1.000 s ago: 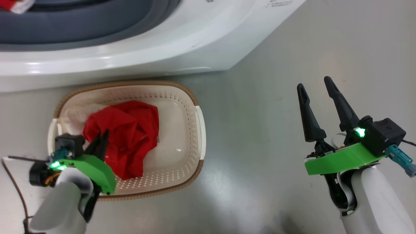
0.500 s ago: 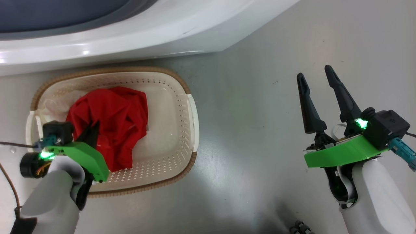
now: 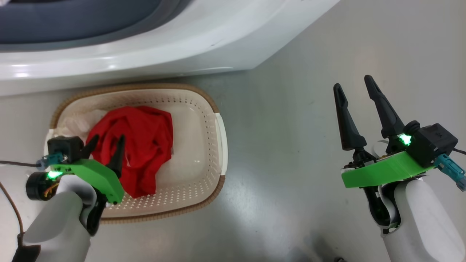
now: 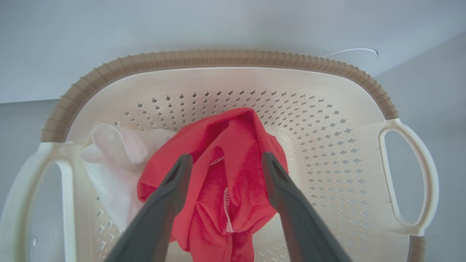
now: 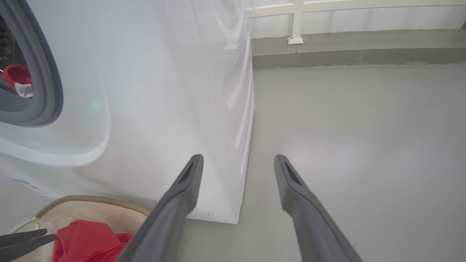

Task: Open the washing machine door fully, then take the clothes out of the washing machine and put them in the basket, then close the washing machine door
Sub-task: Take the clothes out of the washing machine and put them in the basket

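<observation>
Clothes [image 3: 134, 145]: a red garment with white parts, laid in the basket [image 3: 214, 174] on the floor [image 3: 291, 145], just beside the washing machine [image 3: 182, 47]. Judged soft, light and limp; a raised fold is best pinched. Left gripper [image 3: 108, 138]: fingers spread wide above it, nothing held. Right gripper [image 3: 352, 82]: fingers wide, empty.

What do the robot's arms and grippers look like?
The left gripper and right gripper each have two long tapered black fingers on a bright green bracket with a green light, beside a black box with a teal plug. Forearms are pale.
</observation>
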Tool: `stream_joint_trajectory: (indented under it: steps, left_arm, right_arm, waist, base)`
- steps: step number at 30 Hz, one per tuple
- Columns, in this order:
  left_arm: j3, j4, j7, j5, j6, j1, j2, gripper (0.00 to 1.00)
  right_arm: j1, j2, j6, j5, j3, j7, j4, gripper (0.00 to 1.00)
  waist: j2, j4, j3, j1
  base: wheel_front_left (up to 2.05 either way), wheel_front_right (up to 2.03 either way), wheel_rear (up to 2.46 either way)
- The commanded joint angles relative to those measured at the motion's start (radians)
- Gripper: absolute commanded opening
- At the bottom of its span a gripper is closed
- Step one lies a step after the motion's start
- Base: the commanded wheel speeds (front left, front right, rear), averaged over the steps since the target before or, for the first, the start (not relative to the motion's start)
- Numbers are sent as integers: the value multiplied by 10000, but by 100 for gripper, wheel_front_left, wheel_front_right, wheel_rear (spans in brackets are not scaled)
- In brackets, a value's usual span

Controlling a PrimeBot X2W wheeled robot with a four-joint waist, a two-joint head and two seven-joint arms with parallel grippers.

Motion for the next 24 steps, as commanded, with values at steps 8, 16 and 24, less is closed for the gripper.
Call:
stream_joint_trajectory:
  steps: [8, 16, 24]
  left_arm:
    - [663, -1055, -51, 131, 13, 851, 444, 100]
    - [1895, -2195, -51, 853, 13, 1625, 305, 100]
    - [2948, -3206, -51, 1656, 13, 2550, 35, 100]
  right_arm:
    - [355, 17, 62, -175, 96, -63, 88, 100]
    - [618, 17, 62, -358, 29, -63, 303, 100]
    - [1014, 17, 62, -356, -6, -63, 467, 100]
  waist:
    - [0, 308, -1157, 0]
    - [0, 566, -2208, 0]
    - [0, 702, -3148, 0]
  base:
    - [0, 0, 0]
    - [0, 0, 0]
    - [0, 0, 0]
